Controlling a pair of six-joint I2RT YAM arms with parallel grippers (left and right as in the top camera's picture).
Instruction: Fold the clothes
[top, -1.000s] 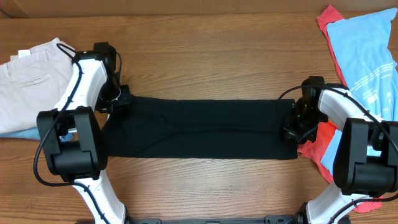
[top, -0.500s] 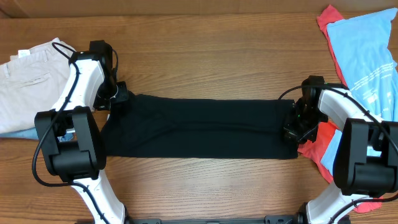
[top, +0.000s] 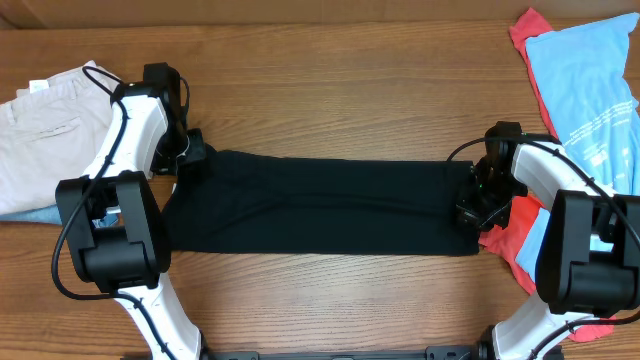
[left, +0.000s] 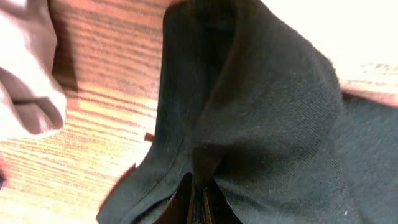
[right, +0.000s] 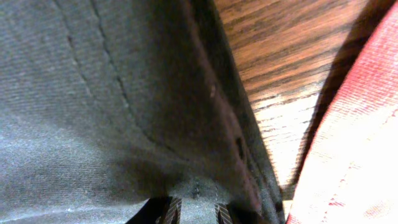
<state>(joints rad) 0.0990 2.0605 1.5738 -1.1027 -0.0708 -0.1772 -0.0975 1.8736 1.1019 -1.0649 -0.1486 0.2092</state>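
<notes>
Nearest to the robot's side, the black T-shirt (top: 320, 205) lies on the worktop (top: 330, 90) as one long flat band, stretched between the two arms. The left arm (top: 135, 120) has its jaws closed tight on a raised fold at the shirt's left far corner. The right arm (top: 530, 175) has its jaws narrow, pinching the shirt's right edge.

The red shirt (top: 525, 235) lies just beside the right jaws, and I think this is the main risk: a move there could catch red cloth together with black. Also, both grips take only a small pinch, so a strong or unequal pull could let the edge slip or turn the band crooked.

Count: two arms, one black shirt, one beige garment (top: 45, 130) far left with a bit of light blue under it, and one light-blue printed shirt (top: 590, 90) far right. Red shows in two places; I cannot tell if it is one piece.
</notes>
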